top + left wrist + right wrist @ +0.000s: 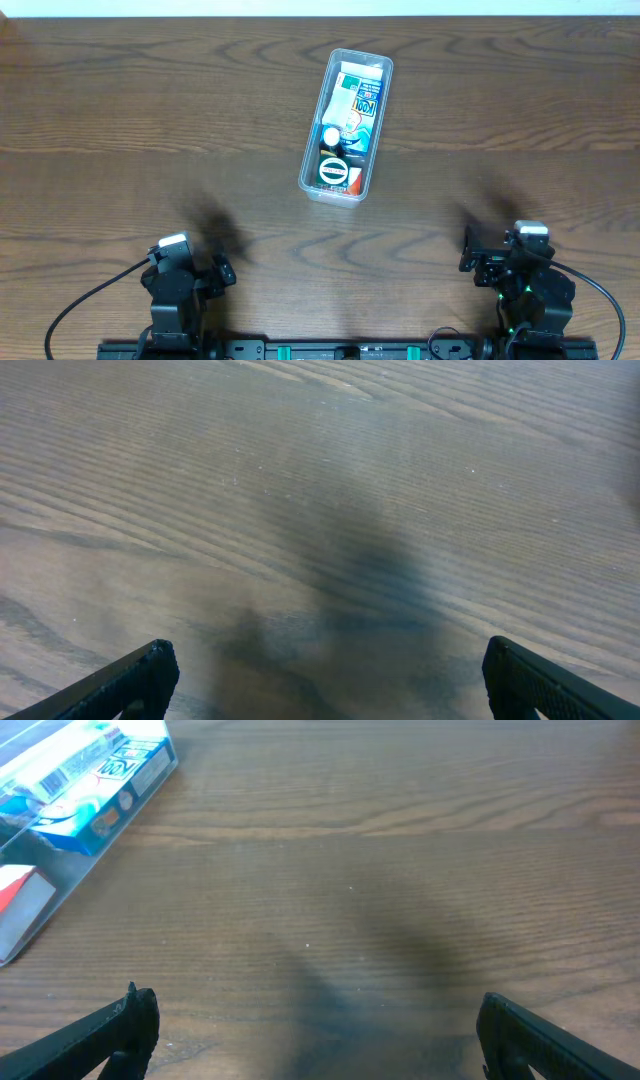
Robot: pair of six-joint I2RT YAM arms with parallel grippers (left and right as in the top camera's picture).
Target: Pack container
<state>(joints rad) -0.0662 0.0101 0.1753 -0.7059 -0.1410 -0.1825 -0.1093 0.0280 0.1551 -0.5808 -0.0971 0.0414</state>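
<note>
Arms sit folded at the near edge of the table (120, 120), the left arm (178, 285) low on the left and the right arm (528, 285) low on the right, both drawn in close to their bases, with black cables looping out from each. The left claw (328, 665) hangs over bare wood with its two dark fingers spread wide, nothing between them, and a soft grey shadow lies on the boards below it. The right claw (315, 1012) is likewise spread wide and empty, its black fingertips at the lower corners of its own view, above another faint shadow. The table is dark brown wood with a long wavy grain and a matt finish. The container (312, 150) lies at the middle of the table toward the far edge, well apart from both arms, its long axis tilted slightly so that the far end leans to the right. It is clear plastic, long and narrow, with rounded corners and a thin rim. Inside, a blue-and-white printed carton (356, 105) fills the far part, a dark box (333, 172) bearing a white ring fills the near end, and a small white round piece (330, 135) sits between them. From the right wrist the container's transparent wall (60, 880) shows at the upper left, the carton visible through it.
</note>
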